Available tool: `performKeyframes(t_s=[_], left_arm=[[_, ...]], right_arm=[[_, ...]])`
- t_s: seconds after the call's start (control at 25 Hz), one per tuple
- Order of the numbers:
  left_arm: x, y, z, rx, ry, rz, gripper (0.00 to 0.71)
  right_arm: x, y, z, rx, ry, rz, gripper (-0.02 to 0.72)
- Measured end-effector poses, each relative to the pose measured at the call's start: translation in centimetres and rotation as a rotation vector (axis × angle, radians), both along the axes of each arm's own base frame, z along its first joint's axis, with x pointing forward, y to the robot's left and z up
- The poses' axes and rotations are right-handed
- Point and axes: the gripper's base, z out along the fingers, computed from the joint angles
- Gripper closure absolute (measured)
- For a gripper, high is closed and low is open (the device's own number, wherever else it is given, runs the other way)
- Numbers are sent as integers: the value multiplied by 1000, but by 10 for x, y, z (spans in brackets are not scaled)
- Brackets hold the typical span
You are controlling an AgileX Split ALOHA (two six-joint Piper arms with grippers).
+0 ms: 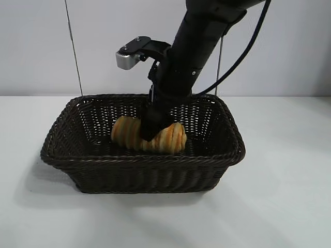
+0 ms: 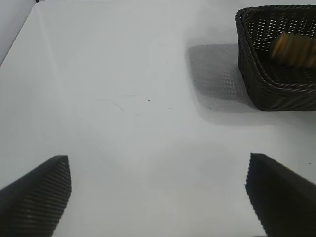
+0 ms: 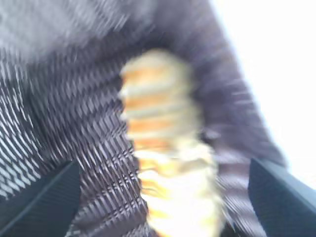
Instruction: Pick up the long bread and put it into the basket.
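The long bread (image 1: 150, 135), golden-tan with orange stripes, lies on the floor of the dark-brown wicker basket (image 1: 103, 164). My right gripper (image 1: 150, 132) reaches down into the basket over the loaf's middle. In the right wrist view its fingers (image 3: 42, 200) stand wide apart with the bread (image 3: 165, 158) between them, not touching. My left gripper (image 2: 158, 197) is open and empty above the bare white table; the basket (image 2: 256, 84) with the bread (image 2: 294, 49) shows far off in that view.
The white table (image 1: 289, 196) surrounds the basket on all sides. A grey wall stands behind. The basket's flared walls leave the right gripper plenty of space.
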Motion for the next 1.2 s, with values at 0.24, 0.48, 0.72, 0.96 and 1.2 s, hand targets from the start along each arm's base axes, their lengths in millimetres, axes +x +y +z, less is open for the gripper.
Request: performKeyframes(t_s=[0.24, 0.48, 0.72, 0.96, 1.2], left_arm=[[0, 0, 0, 0, 0, 0, 16], [0, 0, 0, 0, 0, 0, 16], [0, 0, 0, 0, 0, 0, 16], [0, 0, 0, 0, 0, 0, 16], [0, 0, 0, 0, 0, 0, 16]], right_arm=[[3, -9, 51, -11, 31, -234, 39], [14, -32, 98, 115, -1, -493, 39], [33, -82, 114, 158, -36, -632, 38], [52, -158, 117, 145, -56, -795, 38], [49, -259, 123, 119, -77, -1000, 38]])
